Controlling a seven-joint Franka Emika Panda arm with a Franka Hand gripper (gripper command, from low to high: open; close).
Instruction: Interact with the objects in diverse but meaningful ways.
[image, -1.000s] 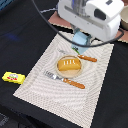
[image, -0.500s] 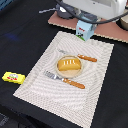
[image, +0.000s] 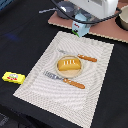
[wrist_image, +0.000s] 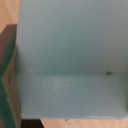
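A light-blue and white carton hangs in the air beyond the far edge of the striped placemat, held in my gripper. The arm's white body hides the fingers. The carton has travelled with the gripper, so I read it as shut on it. In the wrist view the carton's pale blue face fills almost the whole picture, very close. A flat yellow packet with a red mark lies on the black cloth at the exterior view's left, far from the gripper.
On the placemat sits a small plate with a bread roll, an orange-handled knife behind it and an orange-handled fork in front. A grey pot stands on a brown board at the back centre.
The gripper and the carton have moved together from over the placemat's far edge toward the back of the table. Most of that shift came in the first half second.
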